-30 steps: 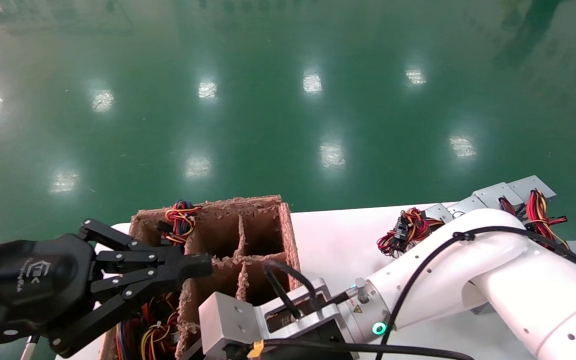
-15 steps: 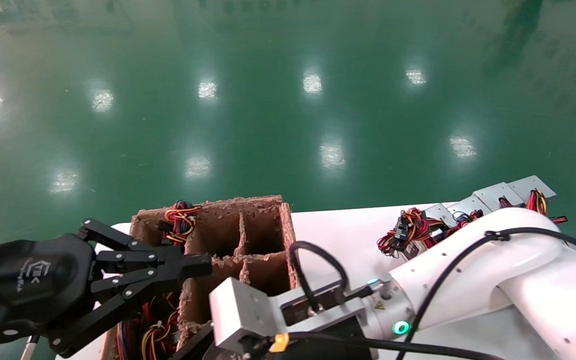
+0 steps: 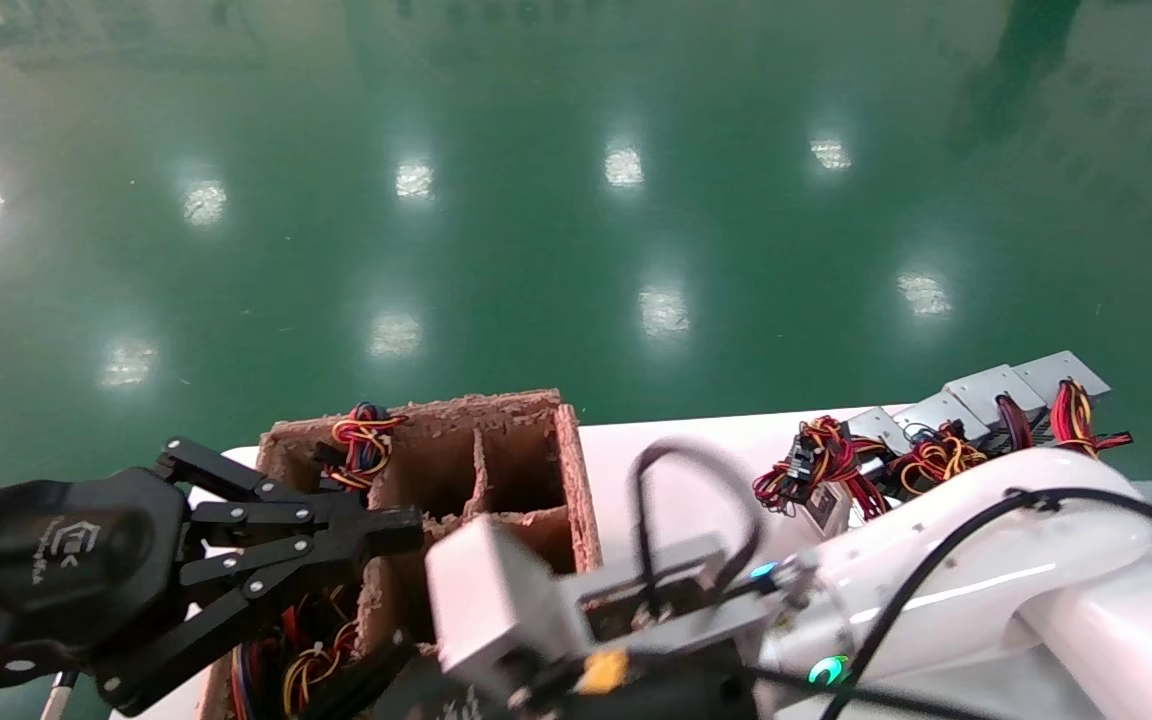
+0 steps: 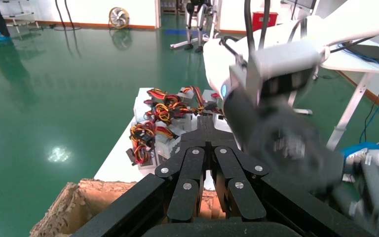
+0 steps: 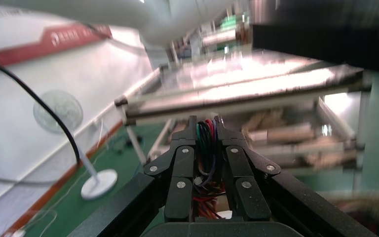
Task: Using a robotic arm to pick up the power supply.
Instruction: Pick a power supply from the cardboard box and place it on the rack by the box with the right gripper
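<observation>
White table (image 3: pixel 696 450): cardboard divider box (image 3: pixel 496 440) on its left side, power supplies (image 3: pixel 976 395) in a row at far right. Right gripper (image 5: pixel 206 129) pinched shut on a wire bundle (image 5: pixel 206 143). Left gripper (image 3: pixel 406 525) closed, empty, over the box.

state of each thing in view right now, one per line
left pincer: shut, empty, hovering at the box's near-left side
right pincer: shut on a wire bundle
box: upright, open-topped, wires in its left cells, two far-right cells look empty
power supplies: lying in a row on the table, wires loose
</observation>
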